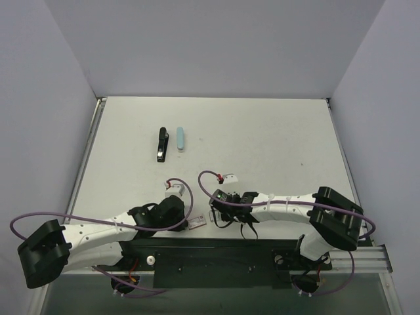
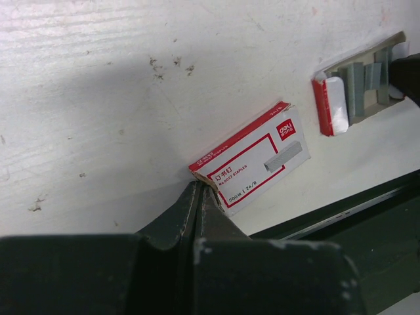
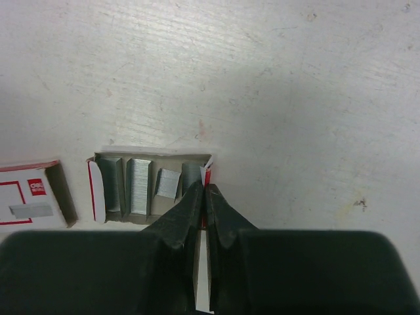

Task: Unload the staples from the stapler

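1. The stapler (image 1: 161,145) was lying flat on the far left part of the table (image 1: 275,138), black, with a light blue oblong thing (image 1: 180,140) just beside it. Both were well away from the arms.
2. The left gripper (image 2: 199,190) had its fingers pressed together right at the corner of the red-and-white staple box sleeve (image 2: 259,161). Honestly couldn't tell if any cardboard was actually caught between them.
3. The right gripper (image 3: 203,190) was pinching the end flap of the staple tray (image 3: 96,190), which had strips of staples (image 3: 138,186) sitting in it.
4. Sleeve and tray sat close together but apart, at the near edge.
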